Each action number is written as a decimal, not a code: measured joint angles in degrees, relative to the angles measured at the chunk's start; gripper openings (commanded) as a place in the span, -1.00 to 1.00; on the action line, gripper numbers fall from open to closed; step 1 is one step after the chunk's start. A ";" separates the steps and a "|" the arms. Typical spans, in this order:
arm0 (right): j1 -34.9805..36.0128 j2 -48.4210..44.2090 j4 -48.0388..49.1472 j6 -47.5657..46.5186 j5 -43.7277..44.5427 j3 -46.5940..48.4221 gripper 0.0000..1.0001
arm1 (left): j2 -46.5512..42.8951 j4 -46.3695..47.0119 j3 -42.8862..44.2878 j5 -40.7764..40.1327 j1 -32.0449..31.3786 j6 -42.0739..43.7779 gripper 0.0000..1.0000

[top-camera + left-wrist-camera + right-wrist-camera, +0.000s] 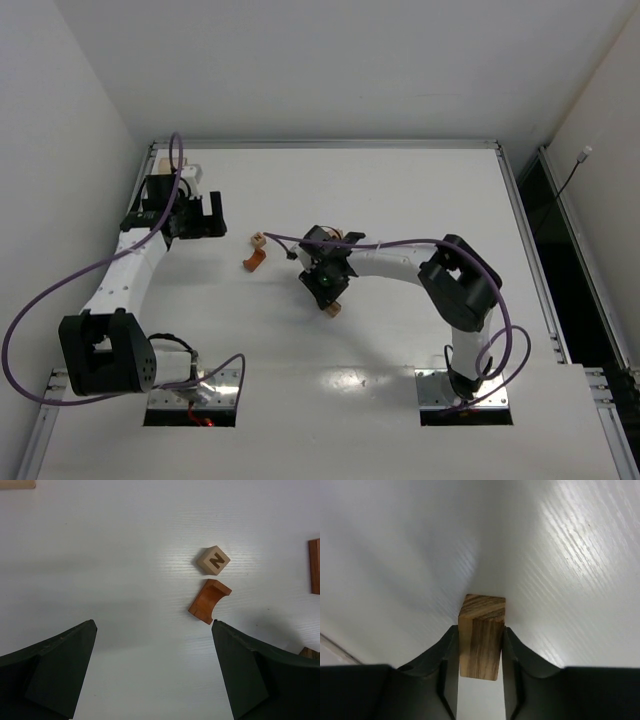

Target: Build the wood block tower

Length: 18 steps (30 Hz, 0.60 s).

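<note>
My right gripper (480, 635) clamps a tan bar (482, 610), long axis pointing out toward the table (395, 555); left gripper (154, 625) gapes wide, arch piece (209, 601) and N cube (213, 560) lying just ahead-right.

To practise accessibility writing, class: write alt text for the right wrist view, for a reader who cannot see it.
The right gripper clamps a light tan wooden block with dark grain between its two black fingers. Beyond it lies the white table.

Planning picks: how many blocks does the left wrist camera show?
4: N cube, arch beside it, reddish bar at right edge, brown corner lower right. Tan sliver top-left may be another.
</note>
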 measured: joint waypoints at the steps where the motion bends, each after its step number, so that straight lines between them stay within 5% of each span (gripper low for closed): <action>1: 0.02 0.00 -0.13 0.13 0.20 0.09 -0.80 | 0.00 0.00 -0.02 0.00 0.00 0.02 0.99; 2: 0.02 0.02 -0.13 0.48 0.55 0.20 -1.00 | 0.00 0.04 -0.02 0.02 0.00 0.02 0.99; 11: -0.42 -2.38 -4.37 2.62 7.56 1.95 -1.00 | -0.37 0.39 -0.28 -0.04 0.11 -0.22 0.99; 18: -5.66 -3.17 -12.66 10.25 15.39 22.18 -1.00 | -2.86 1.25 -1.55 -3.54 0.13 -4.11 0.99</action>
